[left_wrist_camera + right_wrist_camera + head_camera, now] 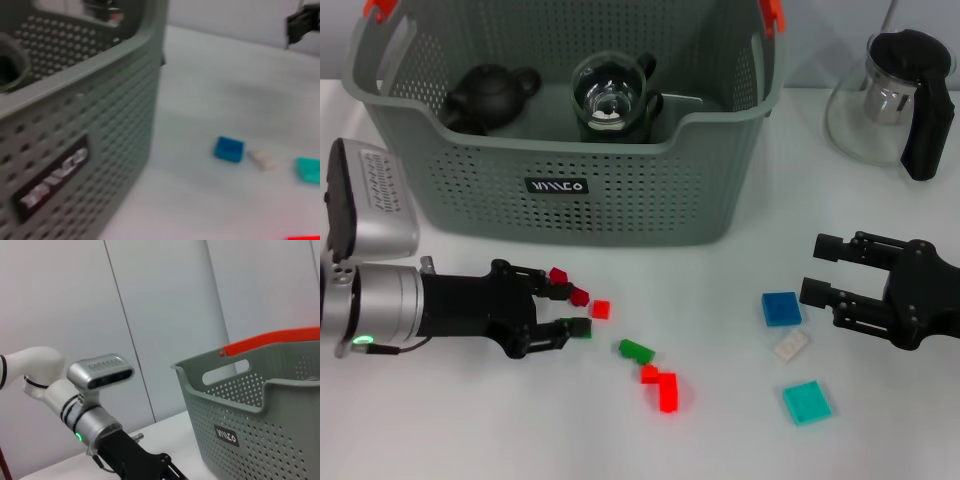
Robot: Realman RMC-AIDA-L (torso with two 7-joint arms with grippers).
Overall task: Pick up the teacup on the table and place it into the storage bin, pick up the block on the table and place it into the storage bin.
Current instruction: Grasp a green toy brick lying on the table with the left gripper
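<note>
The grey perforated storage bin [620,190] stands at the back of the table; it also shows in the left wrist view [75,125] and the right wrist view [260,415]. A glass teacup in a dark holder [611,98] stands inside it. My left gripper [583,312] is open, low over the table in front of the bin. A small red block [601,309] lies just beyond its fingertips. A green block [636,350] and a larger red block [662,387] lie nearby. My right gripper [817,270] is open and empty at the right.
A black teapot [485,95] sits in the bin's left part. A glass pot with a black handle [890,95] stands at the back right. A blue block [781,308], a white block [790,346] and a teal block [807,402] lie near my right gripper.
</note>
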